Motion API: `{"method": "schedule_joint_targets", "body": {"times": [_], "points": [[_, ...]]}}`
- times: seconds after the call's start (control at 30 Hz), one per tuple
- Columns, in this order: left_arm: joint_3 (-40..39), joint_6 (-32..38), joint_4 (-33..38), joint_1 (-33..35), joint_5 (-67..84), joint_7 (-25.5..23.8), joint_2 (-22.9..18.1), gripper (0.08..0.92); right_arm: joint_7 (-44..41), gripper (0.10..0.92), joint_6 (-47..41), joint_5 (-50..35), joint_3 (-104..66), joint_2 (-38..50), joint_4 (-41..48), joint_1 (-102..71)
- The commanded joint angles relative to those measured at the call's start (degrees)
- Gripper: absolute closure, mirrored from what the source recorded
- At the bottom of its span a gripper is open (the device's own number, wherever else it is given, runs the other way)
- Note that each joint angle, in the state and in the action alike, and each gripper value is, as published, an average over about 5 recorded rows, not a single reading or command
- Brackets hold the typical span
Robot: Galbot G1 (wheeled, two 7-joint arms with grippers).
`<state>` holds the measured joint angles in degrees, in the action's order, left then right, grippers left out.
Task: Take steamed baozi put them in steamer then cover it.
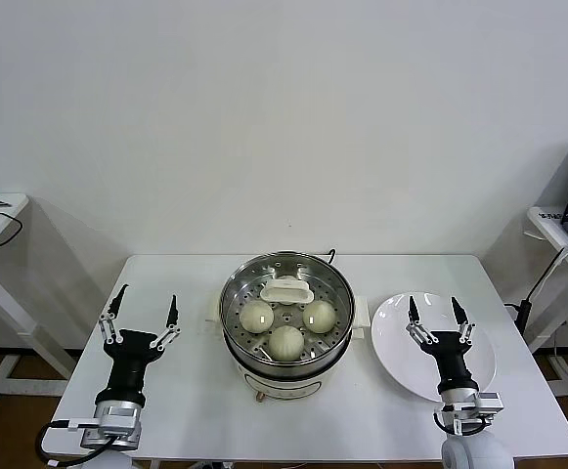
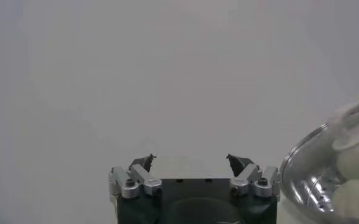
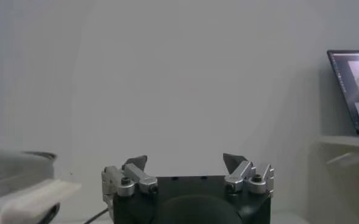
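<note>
Three steamed baozi sit inside the steamer at the middle of the white table, resting on its perforated tray: one toward the robot's left, one toward its right, one nearer the robot. Above them is the white handle of the clear lid covering the pot. The plate just beside the steamer on the robot's right holds no bun, and I see no fourth one anywhere. The left gripper hovers over the table left of the steamer, fingers spread wide and empty; the right gripper hangs above the plate, likewise spread and holding nothing. The buns look soft and light, easily dented, with a slightly tacky skin, so I'd judge a gentle pinch across the round sides, low on the body, is safest. Being round, they have no long axis to speak of. The steamer stands upright, mouth opening straight up, its white side handles pointing left and right across the table.
</note>
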<state>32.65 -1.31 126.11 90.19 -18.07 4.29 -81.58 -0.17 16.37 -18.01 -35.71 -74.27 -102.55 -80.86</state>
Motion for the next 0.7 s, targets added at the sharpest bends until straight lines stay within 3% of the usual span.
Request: {"method": "schedule_joint_targets", "body": {"times": [0.03, 0.7], "points": [[4.74, 5.44, -3.08, 1.59, 9.50, -0.88, -1.33, 0.177, -0.12, 0.203, -1.09, -0.32, -0.25, -0.11, -2.26, -0.35], [4.33, 5.53, -2.26, 2.91, 9.58, -1.29, -1.11, 0.177, 0.35, 0.203, -3.53, 0.07, -0.98, 0.43, -5.26, -2.12]]}}
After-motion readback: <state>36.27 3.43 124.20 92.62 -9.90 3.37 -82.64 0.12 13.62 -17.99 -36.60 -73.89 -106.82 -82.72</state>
